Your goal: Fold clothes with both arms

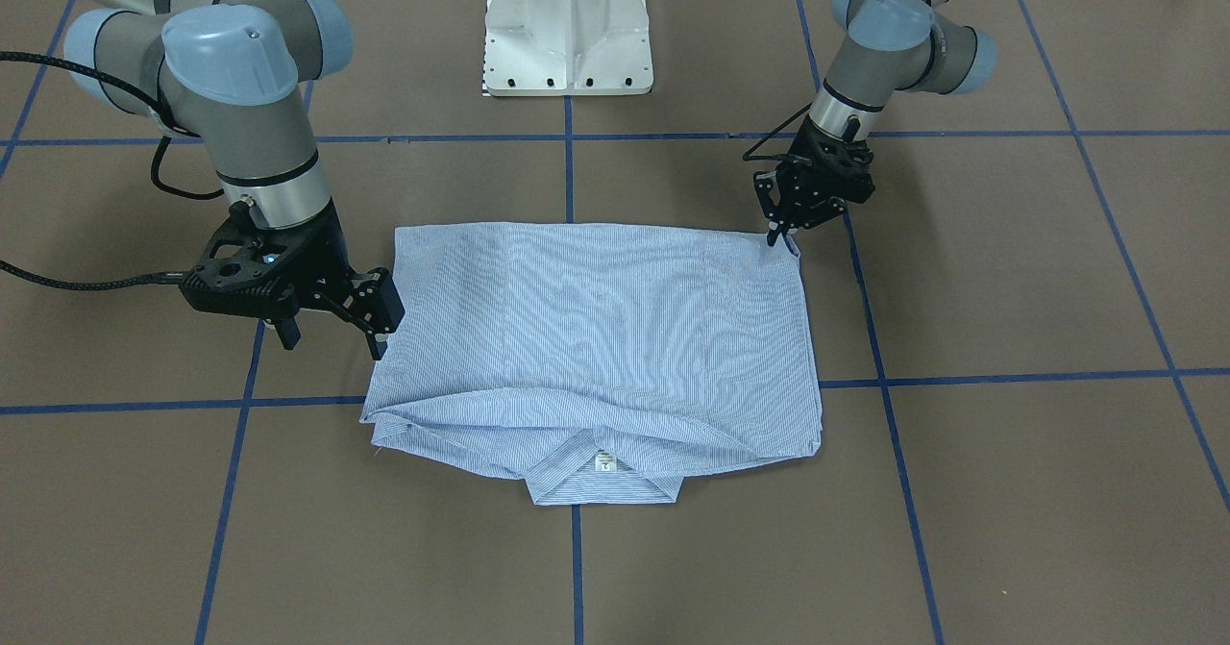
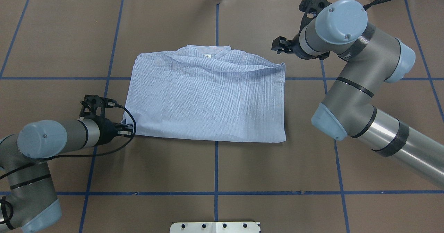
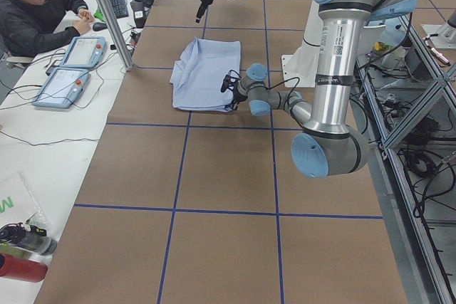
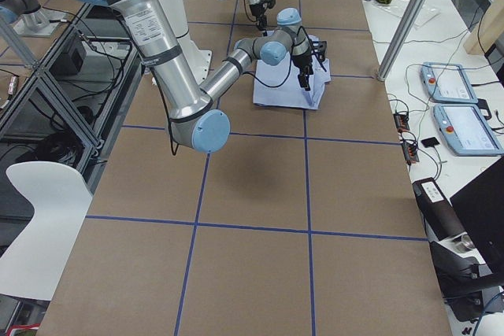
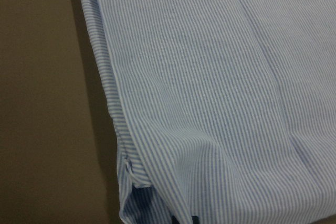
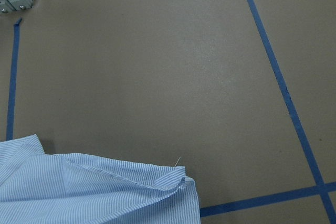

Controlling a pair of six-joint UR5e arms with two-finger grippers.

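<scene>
Front-facing view: light blue, finely white-striped button-up shirt (image 1: pixel 596 318), folded to a rectangle, flat on the brown paper-covered table (image 1: pixel 1009 491) straight before the white pedestal base (image 1: pixel 569 25); collar (image 1: pixel 625 489) and white neck label (image 1: pixel 603 462) on the edge away from the base. Left black two-finger gripper (image 1: pixel 776 236): fingertips pinched on the shirt corner nearest the base. Right black two-finger gripper (image 1: pixel 333 337): fingers spread, just beside the opposite side edge. Overhead view: right gripper off the cloth, near the corner far from the base. Left wrist view alone: pinched corner puckered, slightly raised. Right wrist view: far corner lying free; blue tape lines (image 6: pixel 286 98) beyond. Exterior left view only: seated person (image 3: pixel 35 12) at a side bench.
</scene>
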